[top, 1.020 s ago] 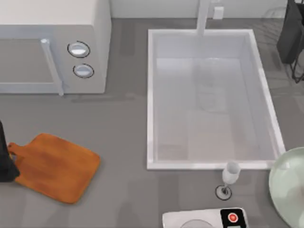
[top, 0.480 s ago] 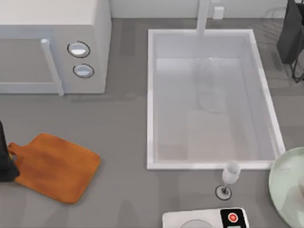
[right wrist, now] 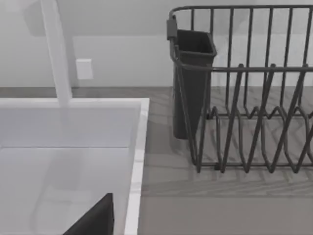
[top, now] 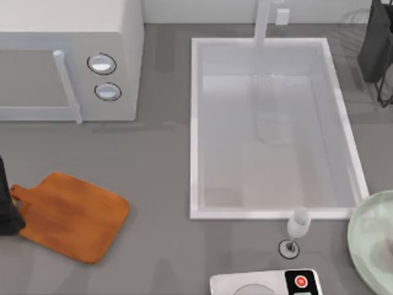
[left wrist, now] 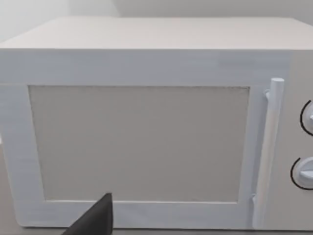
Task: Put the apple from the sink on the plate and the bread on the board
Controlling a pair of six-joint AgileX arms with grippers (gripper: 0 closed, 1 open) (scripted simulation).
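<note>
The left arm is sitting beside the board; I cannot tell its jaws' state. The sink is lying bare.

Grey countertop, white microwave, pale wall.

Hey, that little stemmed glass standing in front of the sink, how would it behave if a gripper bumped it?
The stemmed glass would probably tip easily: tall bowl, thin stem, small round foot. It looks clear and thin, so likely fragile and slippery.
</note>
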